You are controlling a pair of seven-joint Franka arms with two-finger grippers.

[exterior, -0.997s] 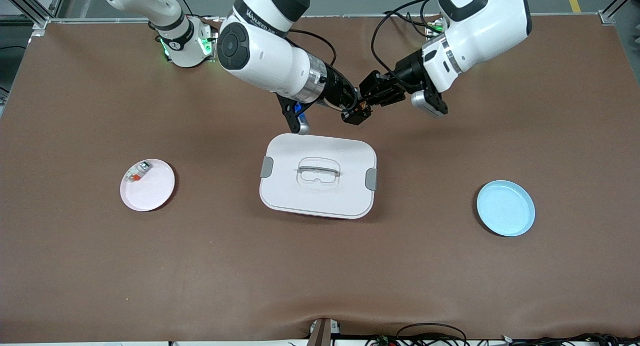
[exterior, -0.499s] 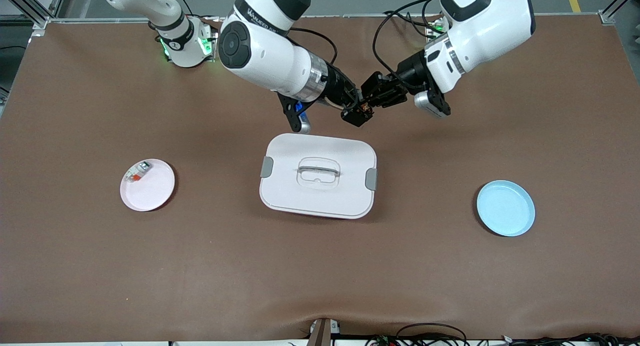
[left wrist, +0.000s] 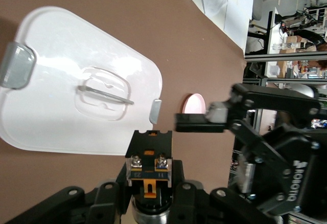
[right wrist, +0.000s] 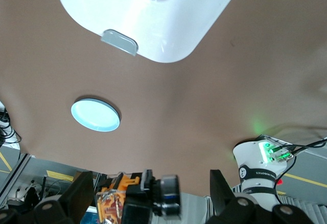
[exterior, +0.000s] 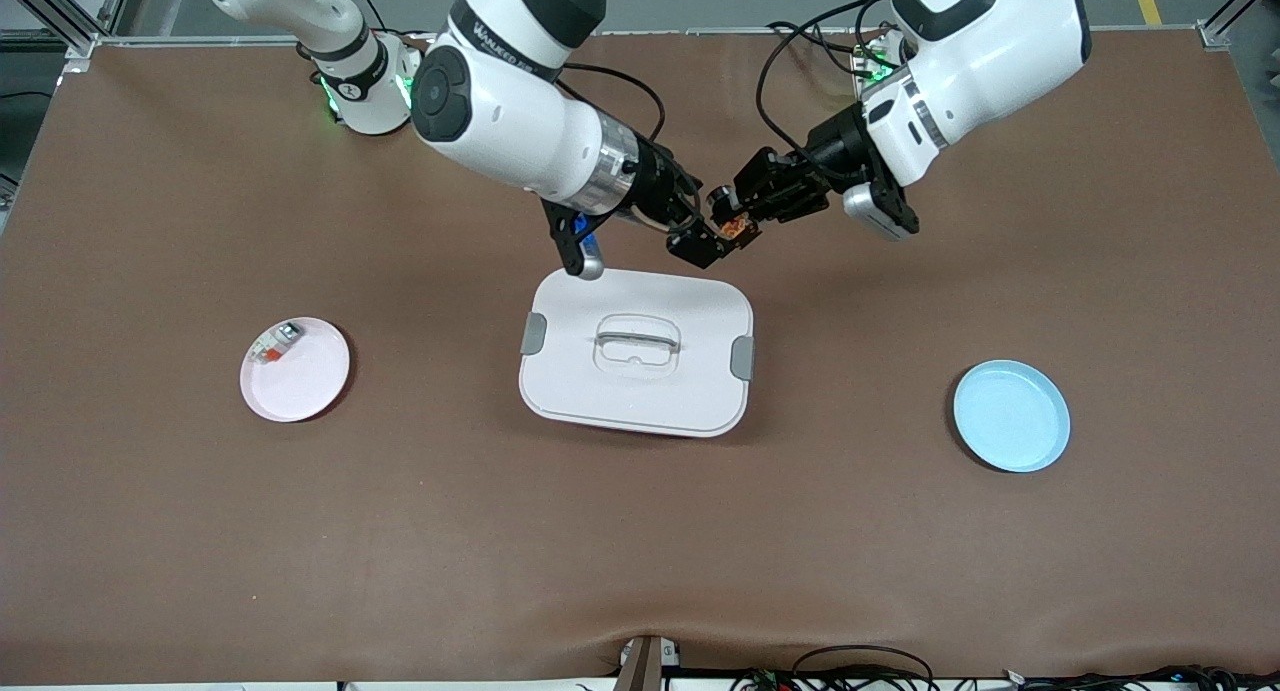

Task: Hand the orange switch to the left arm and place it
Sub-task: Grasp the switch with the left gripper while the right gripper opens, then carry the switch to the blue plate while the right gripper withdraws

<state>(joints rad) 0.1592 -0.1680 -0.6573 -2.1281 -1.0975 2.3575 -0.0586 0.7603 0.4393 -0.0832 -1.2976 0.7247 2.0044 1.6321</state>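
Both grippers have drawn slightly apart since a second ago: the right gripper [exterior: 703, 246] has backed off a little, and the switch [exterior: 739, 229] has gone with the left gripper [exterior: 737, 221]. Now the switch sits pinched between the left fingers, in the air over bare table just past the box's edge on the robots' side. The left wrist view shows it plainly [left wrist: 149, 165]: a black block with two bright screw terminals and an orange tab, clamped at its sides by the left gripper [left wrist: 149, 185].

The right gripper's fingers are spread and empty; in the left wrist view it [left wrist: 202, 122] hangs just beside the switch, not touching it. From the right wrist view, the right gripper [right wrist: 152, 188] frames the switch [right wrist: 111, 202] close by.

By the look of it the handover is done and the carry to the blue plate [exterior: 1011, 416], well away from the box toward the left arm's end, remains.

The switch is probably light and rigid, hard plastic with metal fittings, so it should not deform under a firm squeeze. Its smooth flat sides are the sensible hold; the small tab and screw heads look like poor purchase. Being so small, it could twist or slip if the grip sits off-centre.

A pink plate [exterior: 295, 382] with a whitish part [exterior: 274, 345] lies toward the right arm's end.
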